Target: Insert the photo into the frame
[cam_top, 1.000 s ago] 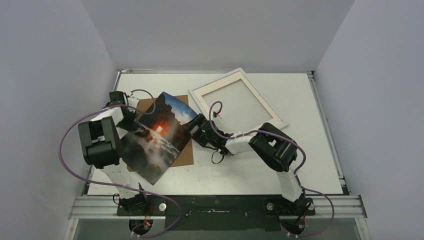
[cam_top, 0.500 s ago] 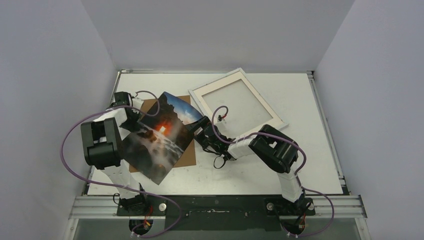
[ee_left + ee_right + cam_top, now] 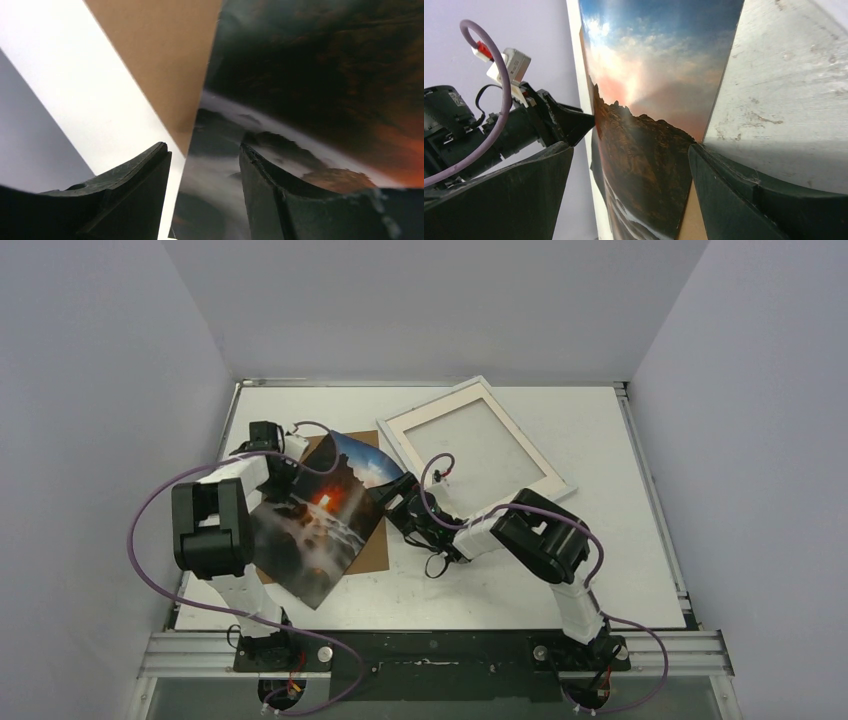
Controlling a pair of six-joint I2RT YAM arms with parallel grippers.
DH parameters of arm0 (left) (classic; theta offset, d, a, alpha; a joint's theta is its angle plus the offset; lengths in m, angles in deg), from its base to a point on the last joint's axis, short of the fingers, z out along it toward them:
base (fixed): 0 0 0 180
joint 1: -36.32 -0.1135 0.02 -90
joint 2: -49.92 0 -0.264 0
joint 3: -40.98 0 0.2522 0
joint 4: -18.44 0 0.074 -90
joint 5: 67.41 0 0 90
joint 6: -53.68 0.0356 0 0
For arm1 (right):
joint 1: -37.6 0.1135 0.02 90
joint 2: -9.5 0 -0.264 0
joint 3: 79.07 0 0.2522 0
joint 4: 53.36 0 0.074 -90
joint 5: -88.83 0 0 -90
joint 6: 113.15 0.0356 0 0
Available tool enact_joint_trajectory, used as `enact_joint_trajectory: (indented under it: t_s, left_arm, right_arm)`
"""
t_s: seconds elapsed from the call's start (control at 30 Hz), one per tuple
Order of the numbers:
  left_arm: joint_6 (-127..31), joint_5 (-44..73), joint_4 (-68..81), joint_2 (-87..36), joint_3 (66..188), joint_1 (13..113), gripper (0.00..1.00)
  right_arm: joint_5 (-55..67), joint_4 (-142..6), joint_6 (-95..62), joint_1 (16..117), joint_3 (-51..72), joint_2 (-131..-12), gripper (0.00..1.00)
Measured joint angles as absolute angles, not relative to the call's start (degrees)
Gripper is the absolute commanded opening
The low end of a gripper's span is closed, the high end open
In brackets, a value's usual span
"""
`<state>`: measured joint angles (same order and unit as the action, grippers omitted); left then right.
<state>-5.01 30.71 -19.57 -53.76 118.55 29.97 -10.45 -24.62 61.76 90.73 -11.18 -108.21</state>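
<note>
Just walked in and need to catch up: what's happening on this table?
Both arms are working on the photo, which is tilted up above the brown board. The left gripper straddles one edge of it and the right gripper the opposite edge, jaws apart on both. The white frame lies flat farther back, with no photo in it yet.

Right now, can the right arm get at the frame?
Probably yes. The frame lies flat close beside the right claw, with nothing between them. But an edge of the photo sits between its open jaws, so it would have to back off that first.
</note>
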Motion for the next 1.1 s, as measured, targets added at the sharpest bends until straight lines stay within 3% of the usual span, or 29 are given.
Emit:
enact_joint_trajectory:
  t_s: [0.67, 1.1]
  left_arm:
    - [-6.1, 26.58, -20.75, -54.11, 119.43, 30.71, 0.49]
    - [-5.93, 21.64, -23.68, -55.55, 121.83, 28.57, 0.46]
  right_arm:
    - [-7.39, -19.68, 61.08, 91.25, -10.77, -110.35, 0.9]
    - [-5.49, -20.27, 54.26, 90.84, -0.78, -114.66, 0.9]
